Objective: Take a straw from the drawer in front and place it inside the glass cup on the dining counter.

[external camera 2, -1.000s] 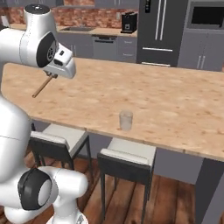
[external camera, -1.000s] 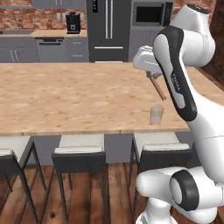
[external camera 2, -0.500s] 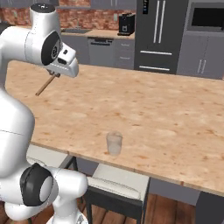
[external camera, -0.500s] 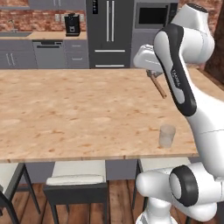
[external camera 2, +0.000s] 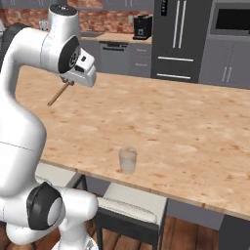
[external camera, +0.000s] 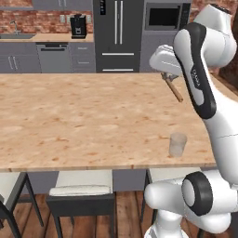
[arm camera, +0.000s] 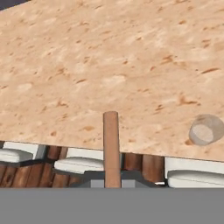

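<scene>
My gripper is shut on the brownish straw, which slants down out of it high above the dining counter. From the right base view the straw hangs below the hand, left of and well above the glass cup. The clear cup stands upright near the counter's front edge, below and a little nearer than the straw. In the hand view the straw points up the middle and the cup lies to its right. The drawer is out of view.
White-cushioned stools are tucked under the counter's near edge. Behind the counter stand a dark fridge, grey cabinets and a coffee machine on the brick-backed worktop. Bare wood spreads left of the cup.
The base has driven closer to the counter, so the whole scene has shifted and the cup looks nearer. The gripper keeps its hold on the straw.
</scene>
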